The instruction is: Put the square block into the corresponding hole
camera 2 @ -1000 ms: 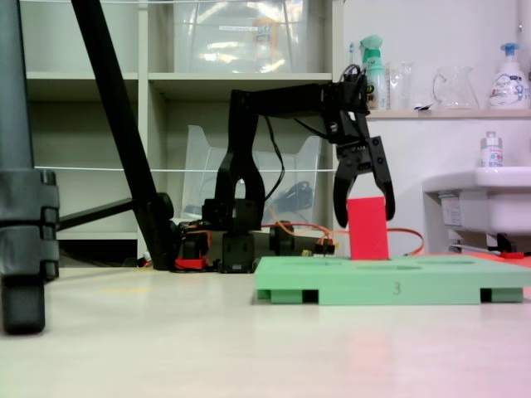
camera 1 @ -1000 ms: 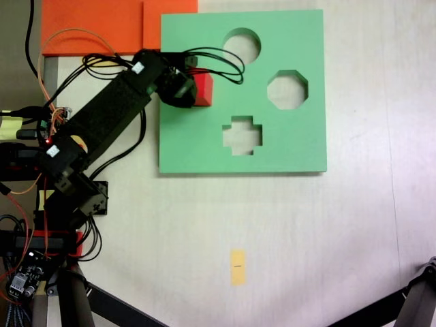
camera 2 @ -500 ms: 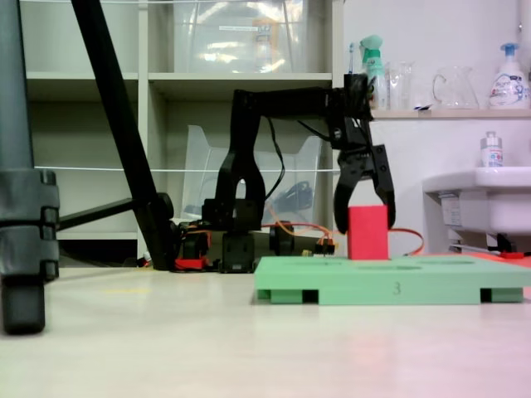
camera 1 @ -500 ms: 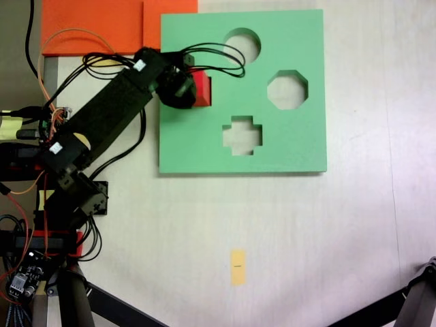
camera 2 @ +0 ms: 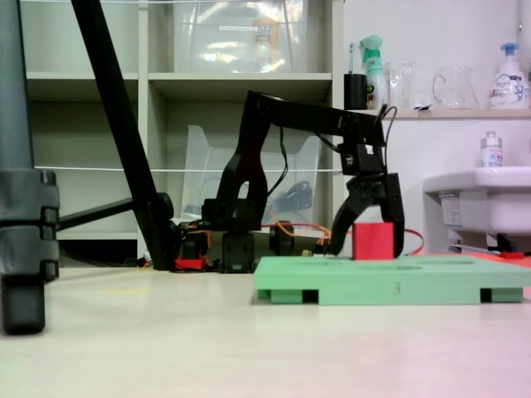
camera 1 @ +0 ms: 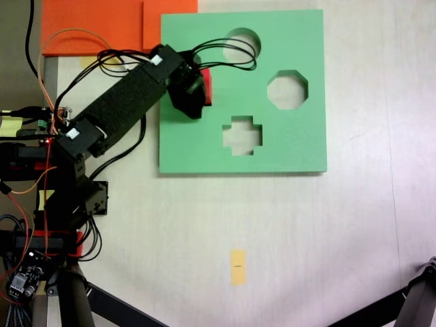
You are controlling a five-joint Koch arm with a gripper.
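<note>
1. The square block (camera 2: 373,240) is seen standing partly sunk in the green board (camera 1: 286,146), at the spot where the hole lies hidden under the arm (camera 1: 126,102) in a fixed view; only a red sliver (camera 1: 206,87) shows there.
2. The gripper (camera 2: 365,245) is spread around the block, its jaws straddling both sides; no firm squeeze can be made out, so it is judged open.
3. The block is judged to be light, soft foam, slightly compressible and not slippery; it is best held across two opposite flat faces, near the top.
4. Compared with one second earlier, the block sits visibly lower in the board, and the arm has been lowered slightly.
</note>
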